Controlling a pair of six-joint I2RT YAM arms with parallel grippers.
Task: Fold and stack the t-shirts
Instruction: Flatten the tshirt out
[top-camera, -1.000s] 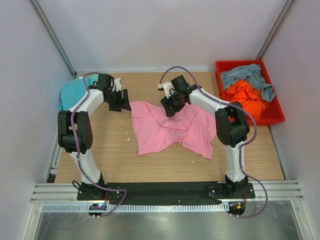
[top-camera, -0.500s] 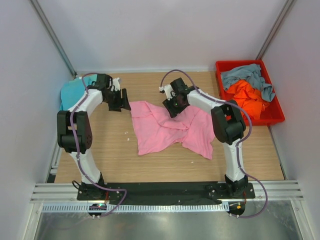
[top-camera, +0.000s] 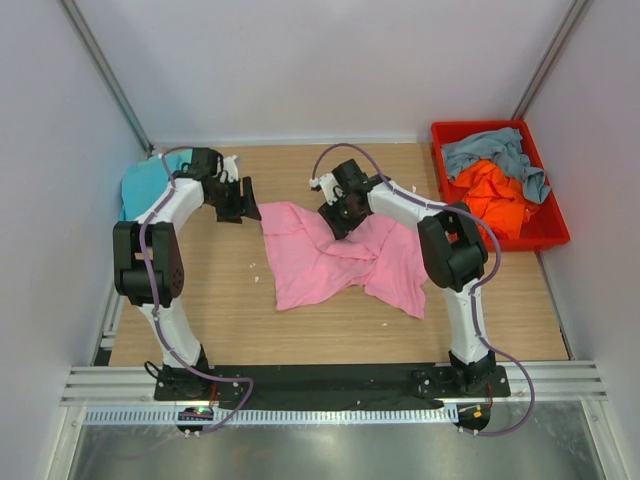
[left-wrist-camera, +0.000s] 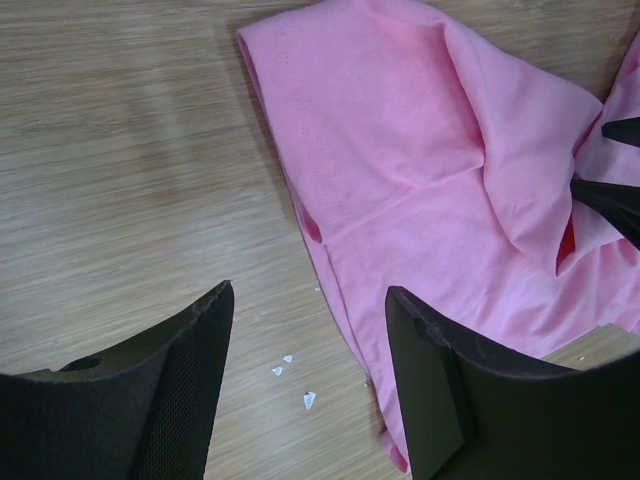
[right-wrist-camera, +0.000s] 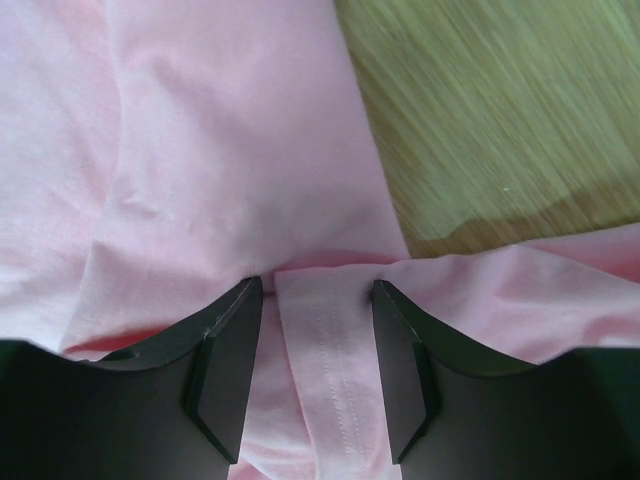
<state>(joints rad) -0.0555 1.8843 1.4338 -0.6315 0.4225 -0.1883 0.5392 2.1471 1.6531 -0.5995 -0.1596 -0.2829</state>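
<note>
A pink t-shirt (top-camera: 330, 265) lies rumpled and partly folded over itself in the middle of the table. My right gripper (top-camera: 336, 222) is down on its far edge; in the right wrist view its jaws (right-wrist-camera: 317, 290) stand open astride a stitched hem band of pink cloth (right-wrist-camera: 325, 360). My left gripper (top-camera: 240, 206) hovers open beside the shirt's far left corner, with bare wood and the shirt's edge (left-wrist-camera: 420, 150) under its fingers (left-wrist-camera: 200, 350). A teal t-shirt (top-camera: 145, 185) lies at the far left. Orange (top-camera: 495, 190) and grey-blue (top-camera: 500, 150) t-shirts sit in the bin.
A red plastic bin (top-camera: 548, 236) stands at the far right against the wall. Small white scraps (left-wrist-camera: 290, 370) lie on the wood near the shirt's left edge. White walls close in the table on three sides.
My right gripper has come down a little onto the shirt's far edge and its jaws have narrowed slightly. The left arm has hardly moved.
</note>
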